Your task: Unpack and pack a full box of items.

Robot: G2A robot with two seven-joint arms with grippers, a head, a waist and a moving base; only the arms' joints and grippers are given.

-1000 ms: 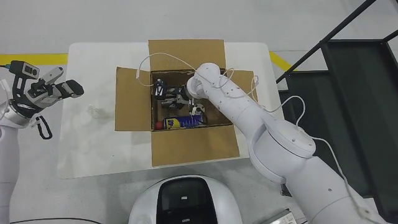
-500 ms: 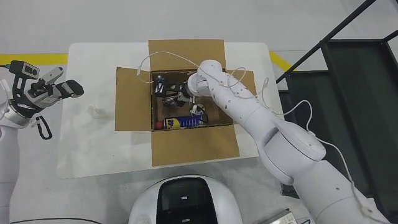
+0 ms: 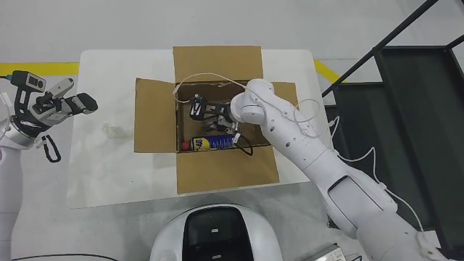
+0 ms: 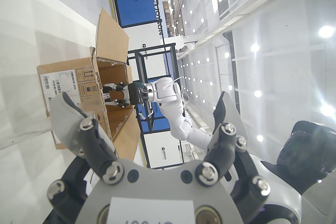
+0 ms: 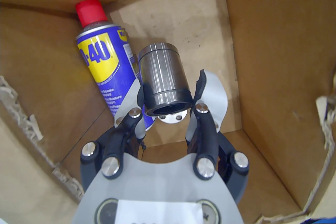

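My right fingers (image 5: 200, 89) are closed partway around a short, polished steel cylinder with a hollow bore (image 5: 162, 83), pinching it by its near end. I hold it inside the open brown cardboard box (image 3: 217, 61), which sits in the middle of the white surface (image 3: 101, 167) with its flaps folded out. The cylinder hangs above the box floor, just beside a blue and yellow spray can with a red cap (image 5: 105, 62). I cannot tell whether the two touch. The can lies on its side along the near wall, cap to the left.

My left fingers (image 4: 221, 117) are spread wide and hold nothing, raised off the left edge of the surface, well apart from the box.

I see these two items and a silver metal flange in the box, so I judge the unpacking far from done. The cylinder is gripped but not yet out, the can is untouched, and all the packing back is left. A small clear scrap (image 3: 110, 128) lies left of the box.
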